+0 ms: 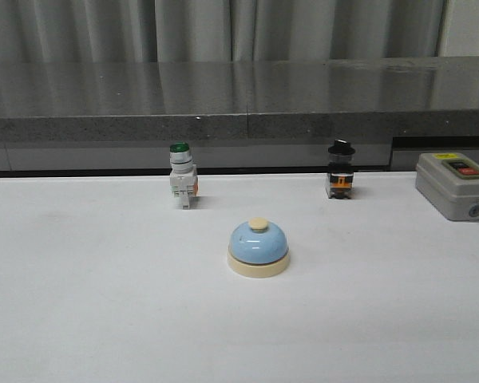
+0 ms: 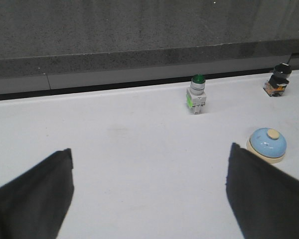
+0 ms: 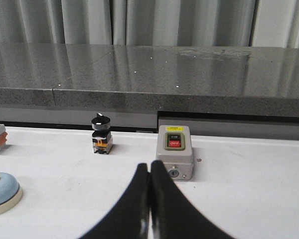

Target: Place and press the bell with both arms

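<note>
The light-blue bell (image 1: 258,246) with cream base and knob stands upright on the white table, near the middle. It also shows in the left wrist view (image 2: 267,144) and at the edge of the right wrist view (image 3: 0,192). My left gripper (image 2: 150,152) is open and empty, above bare table, with the bell just beyond one fingertip (image 2: 244,164). My right gripper (image 3: 150,167) is shut with nothing between its fingers, pointing toward the grey box, well apart from the bell. Neither gripper shows in the front view.
A green-capped white switch (image 1: 183,184) stands behind the bell to the left, a black-capped switch (image 1: 340,169) behind to the right. A grey ON/OFF switch box (image 1: 455,185) sits at the far right. A dark stone ledge (image 1: 239,104) runs along the back of the table.
</note>
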`<state>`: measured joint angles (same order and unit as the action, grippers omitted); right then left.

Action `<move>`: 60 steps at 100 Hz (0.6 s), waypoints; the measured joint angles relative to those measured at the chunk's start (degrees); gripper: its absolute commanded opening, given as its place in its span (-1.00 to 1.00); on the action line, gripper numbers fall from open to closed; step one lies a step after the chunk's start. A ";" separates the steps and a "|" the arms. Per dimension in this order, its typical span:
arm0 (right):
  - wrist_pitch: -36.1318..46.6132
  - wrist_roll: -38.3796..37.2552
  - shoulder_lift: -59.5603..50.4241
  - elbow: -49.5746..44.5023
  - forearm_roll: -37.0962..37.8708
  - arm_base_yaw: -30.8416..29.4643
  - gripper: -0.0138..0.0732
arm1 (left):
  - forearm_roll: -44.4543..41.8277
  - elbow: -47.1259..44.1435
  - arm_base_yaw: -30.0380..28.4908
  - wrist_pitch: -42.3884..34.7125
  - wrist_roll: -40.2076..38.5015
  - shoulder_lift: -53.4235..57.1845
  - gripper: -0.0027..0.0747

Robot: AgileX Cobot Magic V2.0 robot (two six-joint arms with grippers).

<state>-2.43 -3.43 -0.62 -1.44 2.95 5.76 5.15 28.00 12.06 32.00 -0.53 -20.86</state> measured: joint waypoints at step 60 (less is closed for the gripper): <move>0.02 0.00 0.00 0.00 0.00 0.00 -0.82 | 0.00 0.00 0.00 0.00 0.00 0.00 -0.98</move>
<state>-2.41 -3.43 -0.62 -1.44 2.95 5.76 5.15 28.00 12.06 32.00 -0.53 -20.86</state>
